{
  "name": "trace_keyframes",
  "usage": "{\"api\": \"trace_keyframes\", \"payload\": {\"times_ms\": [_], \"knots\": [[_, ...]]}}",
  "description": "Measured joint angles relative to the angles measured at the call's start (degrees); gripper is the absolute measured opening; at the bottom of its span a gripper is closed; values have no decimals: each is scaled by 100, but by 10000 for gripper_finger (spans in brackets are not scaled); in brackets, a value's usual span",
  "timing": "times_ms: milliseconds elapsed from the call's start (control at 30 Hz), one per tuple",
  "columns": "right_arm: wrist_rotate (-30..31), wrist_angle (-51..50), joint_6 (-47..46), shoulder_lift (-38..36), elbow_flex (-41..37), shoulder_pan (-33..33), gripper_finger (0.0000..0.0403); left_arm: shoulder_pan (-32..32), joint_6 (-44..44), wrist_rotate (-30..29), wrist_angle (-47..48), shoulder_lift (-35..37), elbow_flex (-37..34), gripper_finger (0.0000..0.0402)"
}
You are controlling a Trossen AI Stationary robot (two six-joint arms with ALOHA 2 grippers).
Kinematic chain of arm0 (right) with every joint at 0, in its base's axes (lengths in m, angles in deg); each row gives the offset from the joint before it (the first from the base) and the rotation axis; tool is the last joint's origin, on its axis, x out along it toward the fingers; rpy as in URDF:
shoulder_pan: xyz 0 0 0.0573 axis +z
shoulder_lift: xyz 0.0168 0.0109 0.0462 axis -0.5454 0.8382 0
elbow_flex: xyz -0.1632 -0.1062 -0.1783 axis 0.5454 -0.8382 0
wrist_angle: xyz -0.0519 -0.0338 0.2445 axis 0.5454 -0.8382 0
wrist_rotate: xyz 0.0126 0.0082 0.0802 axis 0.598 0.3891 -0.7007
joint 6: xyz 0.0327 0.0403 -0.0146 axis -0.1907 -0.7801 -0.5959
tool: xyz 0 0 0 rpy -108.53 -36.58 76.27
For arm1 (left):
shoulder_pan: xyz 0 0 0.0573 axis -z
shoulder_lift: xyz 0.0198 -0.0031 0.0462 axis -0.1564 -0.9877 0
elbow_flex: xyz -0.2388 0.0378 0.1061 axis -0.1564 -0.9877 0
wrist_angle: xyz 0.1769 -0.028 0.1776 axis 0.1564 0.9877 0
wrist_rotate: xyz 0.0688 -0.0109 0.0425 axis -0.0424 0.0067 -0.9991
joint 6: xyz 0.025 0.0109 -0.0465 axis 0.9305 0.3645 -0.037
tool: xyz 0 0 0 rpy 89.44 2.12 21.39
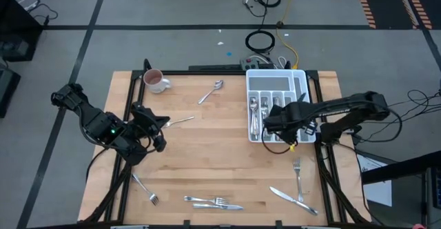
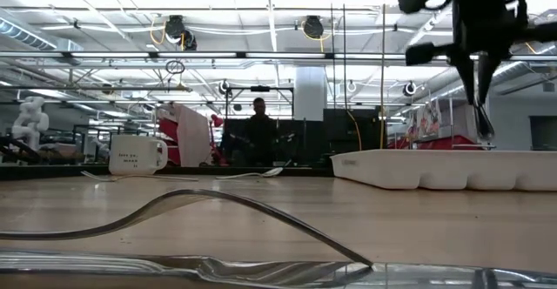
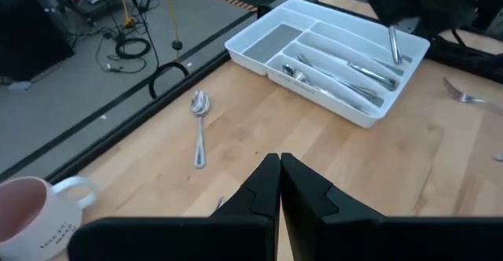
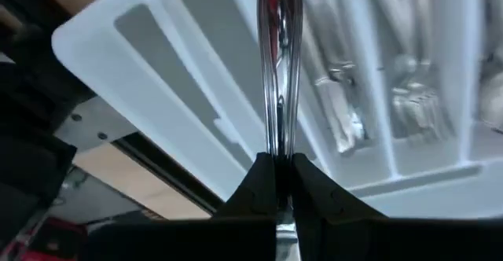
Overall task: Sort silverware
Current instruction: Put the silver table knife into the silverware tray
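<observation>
Right wrist view: the utensil handle (image 4: 277, 72) is pinched in my right hand (image 4: 277, 184), held above the white cutlery tray (image 4: 189, 80) where other silverware (image 4: 409, 88) lies. More pieces (image 1: 213, 202) are scattered on the table (image 1: 207, 153). My left hand (image 3: 279, 190) is closed and empty, over the table near the mug (image 1: 154, 81).

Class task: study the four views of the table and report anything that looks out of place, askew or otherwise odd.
Nothing looks damaged or spilled. Loose silverware lies scattered at odd angles along the table's near edge, outside the white tray. A spoon lies askew beside the mug. The right hand holds one piece over the tray.
</observation>
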Motion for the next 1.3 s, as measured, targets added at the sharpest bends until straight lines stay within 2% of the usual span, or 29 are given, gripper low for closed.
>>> {"api": "trace_keyframes", "payload": {"times_ms": [200,633,1033,1300], "knots": [[58,759,610,0,-525,-179,0,0,-166,2,0,0,0,18],[-21,1892,1803,2,-937,-620,0,0,-314,-39,3,-2,0,18],[-460,2805,2900,262,-1286,-1126,0,0,-312,-39,53,-2,0,18],[-831,3248,3090,702,-1307,-1424,4,0,-311,-38,70,-2,0,18]]}}
